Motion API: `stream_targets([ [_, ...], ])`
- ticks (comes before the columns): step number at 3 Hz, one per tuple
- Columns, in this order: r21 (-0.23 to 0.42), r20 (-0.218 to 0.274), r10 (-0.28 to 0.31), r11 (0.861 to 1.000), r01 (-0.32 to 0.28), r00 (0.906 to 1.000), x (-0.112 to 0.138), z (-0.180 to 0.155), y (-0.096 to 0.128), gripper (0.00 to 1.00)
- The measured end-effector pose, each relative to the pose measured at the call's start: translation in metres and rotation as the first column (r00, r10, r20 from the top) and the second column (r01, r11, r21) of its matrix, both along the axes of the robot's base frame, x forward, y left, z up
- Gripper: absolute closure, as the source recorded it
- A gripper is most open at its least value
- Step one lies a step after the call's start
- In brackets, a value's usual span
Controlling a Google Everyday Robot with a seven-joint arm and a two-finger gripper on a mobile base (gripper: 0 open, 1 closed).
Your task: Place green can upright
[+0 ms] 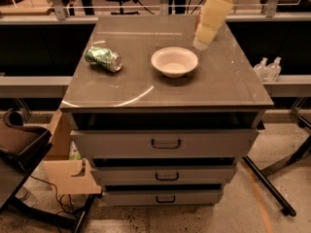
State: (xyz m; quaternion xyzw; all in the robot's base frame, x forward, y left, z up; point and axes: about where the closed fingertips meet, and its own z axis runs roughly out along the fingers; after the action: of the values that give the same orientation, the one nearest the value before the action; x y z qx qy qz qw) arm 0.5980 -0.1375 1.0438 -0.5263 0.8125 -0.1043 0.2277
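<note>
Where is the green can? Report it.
Camera view: the green can lies on its side on the left of the cabinet top, left of the white bowl; the end effector hangs over the back right.
</note>
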Motion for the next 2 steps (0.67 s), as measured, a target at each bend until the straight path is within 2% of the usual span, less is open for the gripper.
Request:
stream_targets([
  [1,0.083,0.055,-0.082,0.994,0.077,0.9951,0.0354,0.0165,0.0522,0.0],
  [2,0.082,0.056,-0.08,0.994,0.075,0.9953,0.0355,0.0165,0.0521,0.0],
])
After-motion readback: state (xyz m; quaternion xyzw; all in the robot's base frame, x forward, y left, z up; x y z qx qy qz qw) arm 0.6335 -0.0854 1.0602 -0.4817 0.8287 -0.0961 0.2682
